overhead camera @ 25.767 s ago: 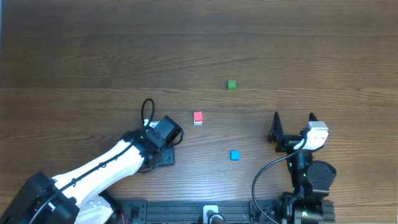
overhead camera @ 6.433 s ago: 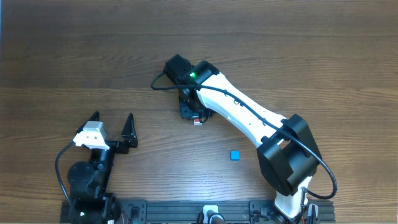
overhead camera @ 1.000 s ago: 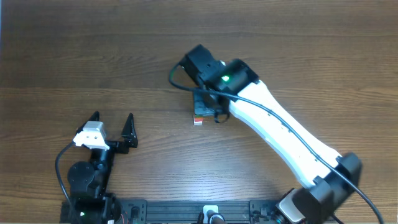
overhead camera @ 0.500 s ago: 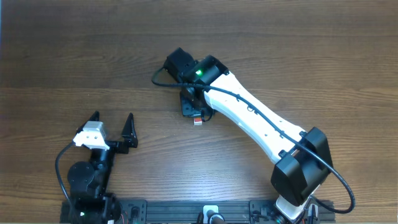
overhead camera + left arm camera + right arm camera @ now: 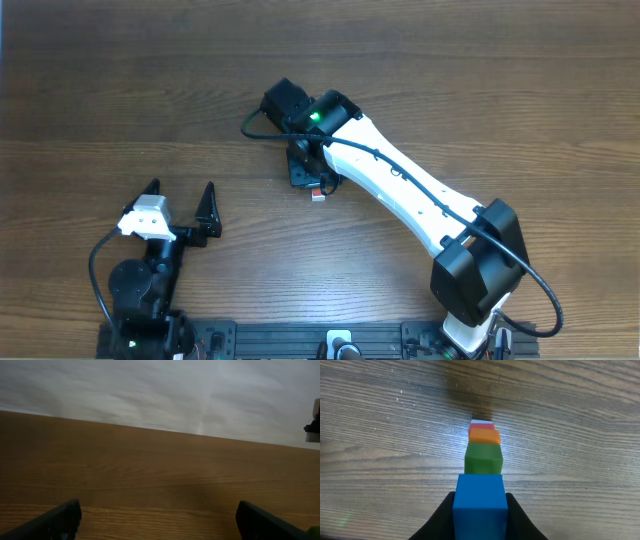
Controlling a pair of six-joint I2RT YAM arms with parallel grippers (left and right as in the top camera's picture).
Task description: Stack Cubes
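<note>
One blue cube [image 5: 480, 494] pinched in right gripper [image 5: 480, 512], above green cube [image 5: 483, 458]

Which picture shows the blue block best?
The right wrist view: the small blue cube is close up, held in the right gripper. In the top view that gripper covers it; the left wrist view faces the wooden table.

The brown table top [image 5: 120, 80] is smooth wood grain with fine dark streaks and a soft sheen. The blue cube [image 5: 480, 505] looks like smooth, matt plastic with crisp edges. The green cube [image 5: 483, 458] and the orange cube [image 5: 484, 435] just beyond the blue cube share that even, dull finish, and the table's sheen brightens to a pale glare beside them. The right gripper [image 5: 480, 512] has matt black fingers [image 5: 442, 522] touching the blue cube. The right arm's white shell [image 5: 400, 190] is glossy hard plastic.
</note>
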